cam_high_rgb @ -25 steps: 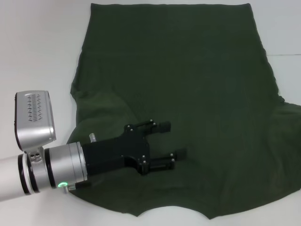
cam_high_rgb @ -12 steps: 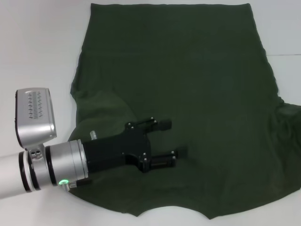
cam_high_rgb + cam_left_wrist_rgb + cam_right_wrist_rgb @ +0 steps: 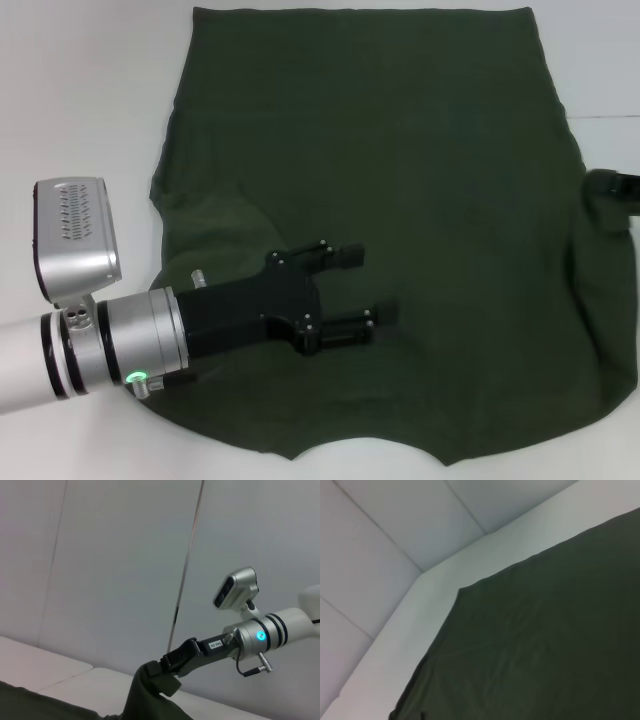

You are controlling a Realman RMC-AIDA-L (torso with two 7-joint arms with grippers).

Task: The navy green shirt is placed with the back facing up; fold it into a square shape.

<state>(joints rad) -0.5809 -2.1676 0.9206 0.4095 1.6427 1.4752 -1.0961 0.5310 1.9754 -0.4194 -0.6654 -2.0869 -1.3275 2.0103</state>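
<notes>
Two grippers are noted. The left gripper is held spread wide over the navy green shirt, gripping nothing. The right gripper is closed on the shirt's right sleeve, raised off the table. Soft, limp fabric is judged; edges are best pinched.

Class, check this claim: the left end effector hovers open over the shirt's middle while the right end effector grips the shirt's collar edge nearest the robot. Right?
One error. The right end effector grips the navy green shirt at its right sleeve side, lifting it, as the left wrist view shows. The left end effector does hover open over the shirt.
</notes>
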